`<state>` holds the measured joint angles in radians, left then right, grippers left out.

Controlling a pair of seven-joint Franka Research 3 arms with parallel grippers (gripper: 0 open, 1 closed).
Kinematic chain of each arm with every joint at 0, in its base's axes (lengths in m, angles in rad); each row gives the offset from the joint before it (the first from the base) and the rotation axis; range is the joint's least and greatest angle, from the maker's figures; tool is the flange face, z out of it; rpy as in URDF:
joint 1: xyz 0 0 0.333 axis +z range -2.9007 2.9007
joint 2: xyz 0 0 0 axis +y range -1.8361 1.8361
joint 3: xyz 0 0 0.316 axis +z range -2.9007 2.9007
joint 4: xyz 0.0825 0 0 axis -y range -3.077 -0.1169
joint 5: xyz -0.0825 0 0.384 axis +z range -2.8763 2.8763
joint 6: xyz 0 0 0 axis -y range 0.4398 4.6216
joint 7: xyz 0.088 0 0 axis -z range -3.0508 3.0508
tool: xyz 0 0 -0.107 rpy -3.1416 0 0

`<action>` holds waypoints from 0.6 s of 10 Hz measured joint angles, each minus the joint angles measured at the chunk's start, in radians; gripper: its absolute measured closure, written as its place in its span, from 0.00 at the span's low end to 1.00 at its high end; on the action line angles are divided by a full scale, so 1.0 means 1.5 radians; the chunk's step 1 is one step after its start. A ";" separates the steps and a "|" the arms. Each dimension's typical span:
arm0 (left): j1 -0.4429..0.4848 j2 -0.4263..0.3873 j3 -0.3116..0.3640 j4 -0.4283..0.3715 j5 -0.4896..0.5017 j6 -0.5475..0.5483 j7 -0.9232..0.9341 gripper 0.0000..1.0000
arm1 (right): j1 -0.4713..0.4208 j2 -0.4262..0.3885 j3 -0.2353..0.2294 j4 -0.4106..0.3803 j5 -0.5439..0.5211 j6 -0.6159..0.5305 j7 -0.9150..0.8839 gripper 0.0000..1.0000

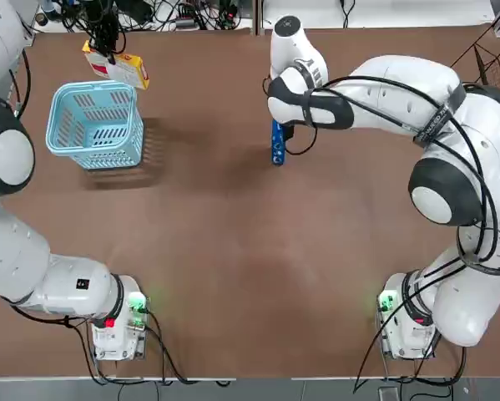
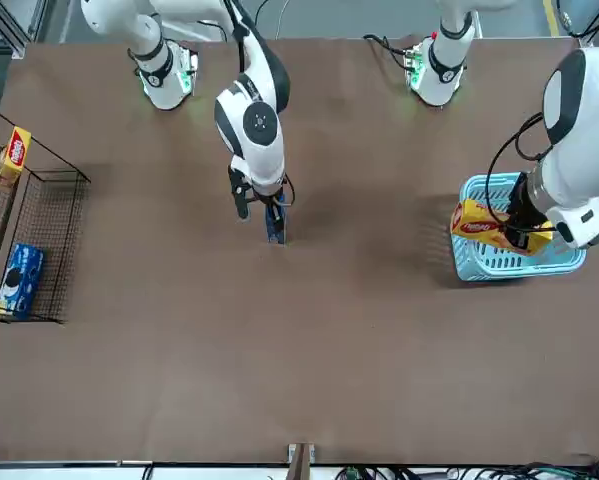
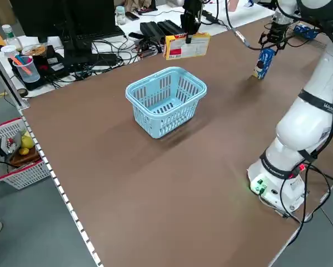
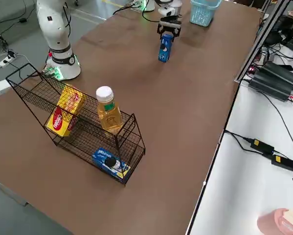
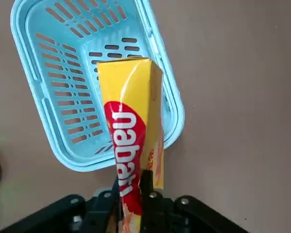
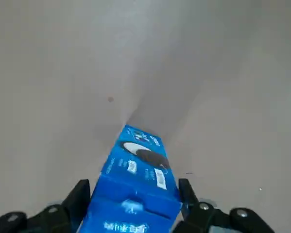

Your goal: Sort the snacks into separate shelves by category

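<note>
My left gripper [image 1: 108,55] is shut on a long yellow-orange box [image 1: 118,68] with a red logo and holds it in the air by the far side of the light blue basket [image 1: 93,87]. In the left wrist view the box [image 5: 130,126] hangs over the basket's rim [image 5: 170,104]. My right gripper [image 1: 280,125] reaches down at the table's middle back. Its fingers are closing on both sides of a blue packet [image 6: 135,170] that stands upright on the table [image 2: 276,228]. The black wire shelves [image 4: 87,132] hold another yellow box [image 4: 64,111] above and a blue packet [image 4: 111,164] below.
A bottle of amber drink [image 4: 107,111] with a white cap stands on the rack's upper tier. The rack [image 2: 39,200] sits at the table's edge on the robot's right. Cables and power bricks lie beyond the far edge. A red-rimmed basket [image 3: 16,153] stands off the table.
</note>
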<state>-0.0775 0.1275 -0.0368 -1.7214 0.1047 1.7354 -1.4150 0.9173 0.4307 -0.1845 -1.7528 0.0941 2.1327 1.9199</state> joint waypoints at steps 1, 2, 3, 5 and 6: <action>0.000 0.000 0.000 0.000 0.000 0.000 -0.004 0.83 | 0.000 0.000 -0.001 0.000 0.000 0.001 -0.004 0.22; 0.000 0.000 0.000 0.000 0.000 0.000 -0.009 0.83 | 0.000 0.000 -0.001 0.000 0.000 0.002 -0.007 0.26; -0.001 0.000 0.000 0.000 0.000 0.000 -0.013 0.83 | 0.000 0.000 -0.001 0.000 0.000 0.002 -0.008 0.31; -0.001 0.000 0.000 0.000 0.000 0.000 -0.014 0.83 | 0.000 0.000 -0.002 0.000 0.000 0.006 -0.022 0.41; -0.001 0.000 0.000 0.001 0.000 0.000 -0.014 0.83 | 0.000 0.000 -0.003 0.000 0.000 0.006 -0.043 0.43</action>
<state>-0.0796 0.1275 -0.0376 -1.7203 0.1047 1.7354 -1.4362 0.9168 0.4302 -0.1894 -1.7527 0.0940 2.1421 1.8561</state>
